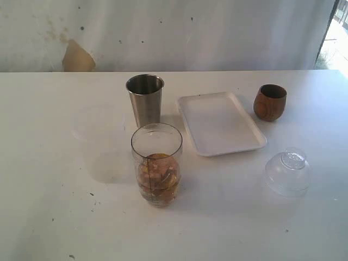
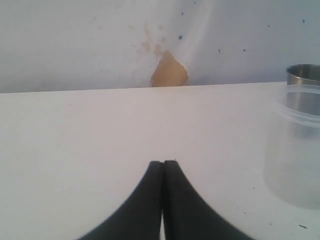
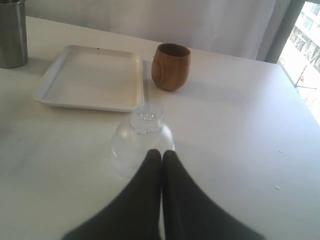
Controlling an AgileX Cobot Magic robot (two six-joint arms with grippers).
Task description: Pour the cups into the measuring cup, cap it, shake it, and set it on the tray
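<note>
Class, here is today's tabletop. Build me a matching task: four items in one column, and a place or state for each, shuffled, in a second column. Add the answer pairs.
Items
1. steel tumbler
2. wooden cup
3. measuring cup
4. tray

Descriptions (exterior view)
A. clear, with brownish contents at the bottom
B. white and flat, nothing on it
C. dark brown, standing right of the tray
D. standing just behind the measuring cup

Pairs: 1-D, 2-C, 3-A, 4-B

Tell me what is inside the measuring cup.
The measuring cup holds amber-brown stuff in its lower part; above that it looks empty. Liquid or lumps: cannot tell.
</note>
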